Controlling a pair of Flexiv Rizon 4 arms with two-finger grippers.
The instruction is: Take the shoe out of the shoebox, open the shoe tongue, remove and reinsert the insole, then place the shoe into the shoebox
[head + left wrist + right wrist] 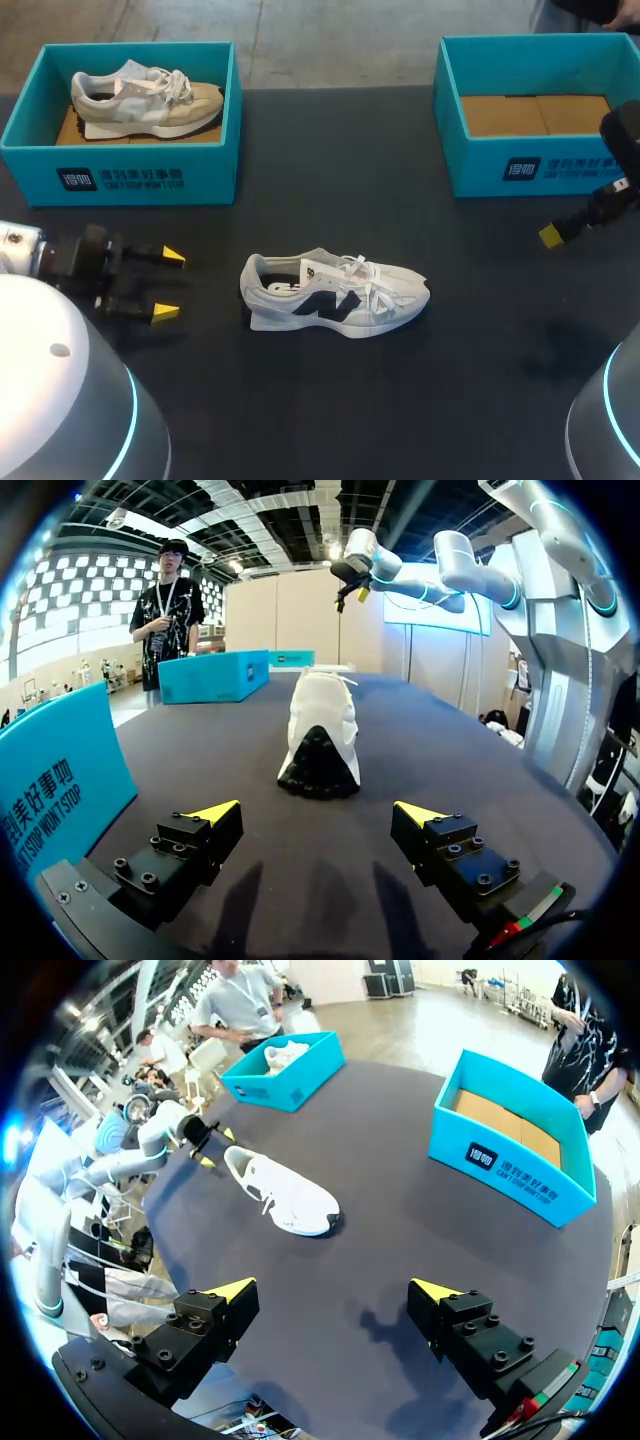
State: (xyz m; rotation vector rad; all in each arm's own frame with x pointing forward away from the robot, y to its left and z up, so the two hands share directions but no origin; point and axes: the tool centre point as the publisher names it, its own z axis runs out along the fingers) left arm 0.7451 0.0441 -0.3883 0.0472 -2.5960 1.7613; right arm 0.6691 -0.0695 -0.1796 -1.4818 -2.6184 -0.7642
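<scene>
White shoe is sitting on the worktop, outside the empty shoebox at far right, left end effector hanging spread near its heel. A careless pinch at the tongue could be snagging laces, dragging the shoe. Overhead, right end effector is showing 1 tip; its wrist view is showing both spread.

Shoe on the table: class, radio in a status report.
Both hands open: left hand behind the shoe, right hand near the right box. Shoe upright mid-table, untouched. Second shoe in left box, out of the way.
</scene>
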